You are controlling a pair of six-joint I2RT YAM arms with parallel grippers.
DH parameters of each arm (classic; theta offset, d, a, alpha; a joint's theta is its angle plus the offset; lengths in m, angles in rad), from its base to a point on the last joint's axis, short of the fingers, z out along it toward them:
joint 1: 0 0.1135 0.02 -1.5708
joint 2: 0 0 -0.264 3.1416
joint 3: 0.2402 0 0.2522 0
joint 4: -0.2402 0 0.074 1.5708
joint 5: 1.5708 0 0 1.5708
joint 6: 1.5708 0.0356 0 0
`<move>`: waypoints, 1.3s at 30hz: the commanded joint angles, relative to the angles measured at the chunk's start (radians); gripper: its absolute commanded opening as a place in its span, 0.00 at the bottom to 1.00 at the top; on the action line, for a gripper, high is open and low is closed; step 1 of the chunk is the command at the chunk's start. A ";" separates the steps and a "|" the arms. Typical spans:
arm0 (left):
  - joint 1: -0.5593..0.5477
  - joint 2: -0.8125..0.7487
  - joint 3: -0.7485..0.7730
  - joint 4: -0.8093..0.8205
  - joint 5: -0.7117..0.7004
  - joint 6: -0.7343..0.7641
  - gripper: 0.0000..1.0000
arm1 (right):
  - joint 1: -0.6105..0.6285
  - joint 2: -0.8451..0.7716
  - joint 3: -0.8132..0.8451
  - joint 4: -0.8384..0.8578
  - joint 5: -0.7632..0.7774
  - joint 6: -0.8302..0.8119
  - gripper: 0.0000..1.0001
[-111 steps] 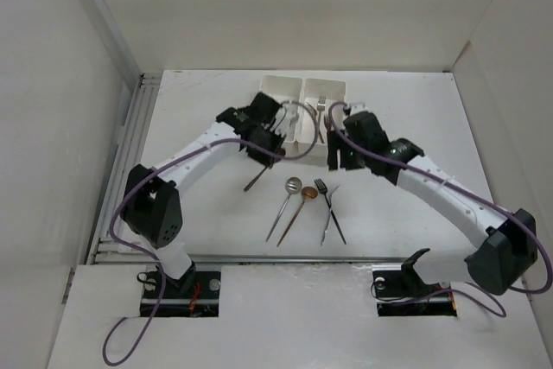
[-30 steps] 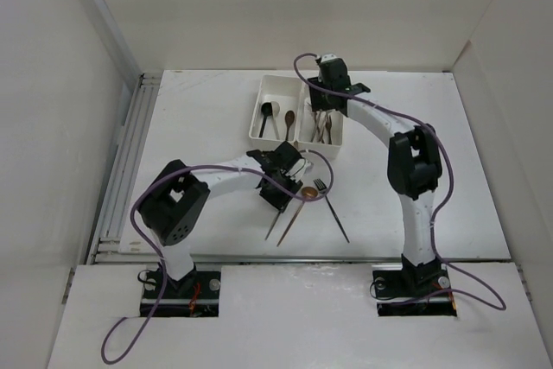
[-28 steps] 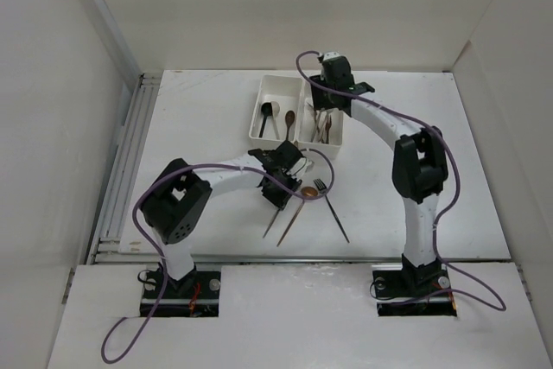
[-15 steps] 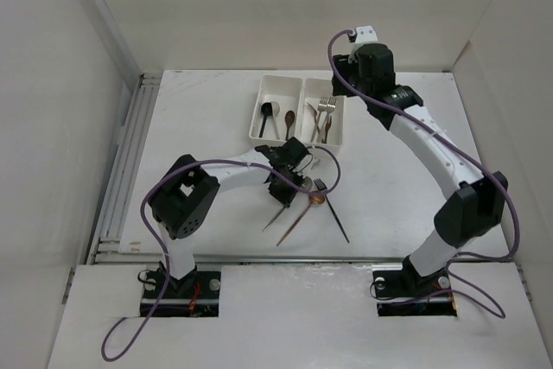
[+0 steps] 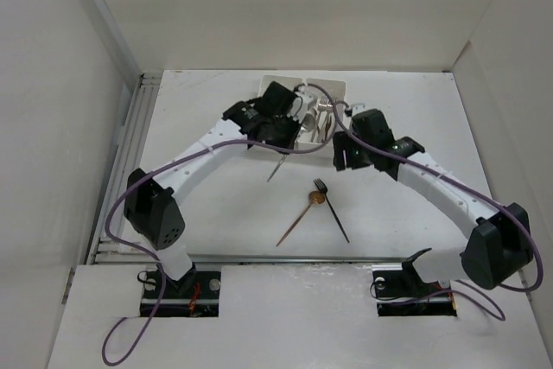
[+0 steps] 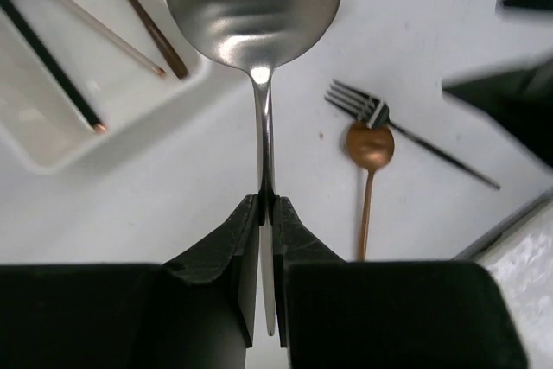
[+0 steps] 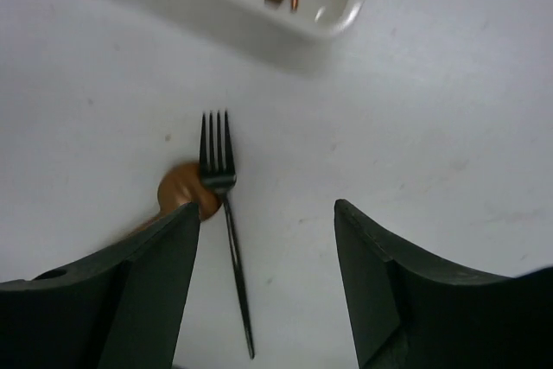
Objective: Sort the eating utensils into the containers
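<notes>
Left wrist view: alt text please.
The left gripper pinches a silver spoon by its handle, bowl pointing away, above a white table. A corner of a white bin holding utensil handles sits upper left; a black fork and copper spoon lie at right.

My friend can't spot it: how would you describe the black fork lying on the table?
Find the two white bins at the far middle of the table, then come toward the near edge, where two utensils lie loose. The black fork is the dark one with tines, its neck against the round bowl of the copper spoon.
</notes>
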 commanded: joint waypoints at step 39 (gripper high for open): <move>0.243 0.145 0.251 0.153 -0.017 0.066 0.65 | 0.250 0.118 -0.265 -0.086 0.103 0.284 0.00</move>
